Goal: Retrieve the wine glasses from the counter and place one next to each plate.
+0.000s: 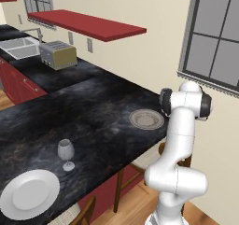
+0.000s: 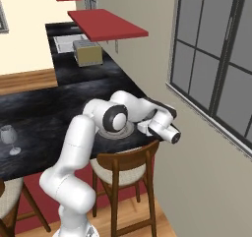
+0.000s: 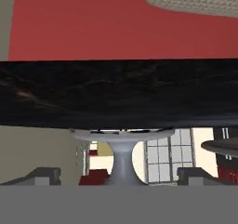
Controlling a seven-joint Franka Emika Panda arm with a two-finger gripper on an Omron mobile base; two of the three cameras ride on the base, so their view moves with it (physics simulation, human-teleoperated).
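In the hand view, rolled upside down, my gripper (image 3: 120,174) is open, with its fingertips (image 3: 44,174) wide on either side of a wine glass (image 3: 122,153) and not touching it. The glass's round foot rests on the black counter (image 3: 116,93), beside the rim of the patterned plate (image 3: 222,146). Another wine glass (image 1: 66,154) (image 2: 9,138) stands upright just right of the white plate (image 1: 29,193). The patterned plate (image 1: 146,119) lies near the counter's right end, partly behind my arm. My wrist (image 2: 162,124) hangs just off that end of the counter.
A toaster (image 1: 58,54) and a sink (image 1: 17,46) sit far back on the counter (image 1: 93,112). A red shelf (image 1: 86,24) hangs on the wall above. Wooden stools (image 2: 123,169) stand under the counter's front edge. A windowed wall (image 2: 211,59) is close on the right.
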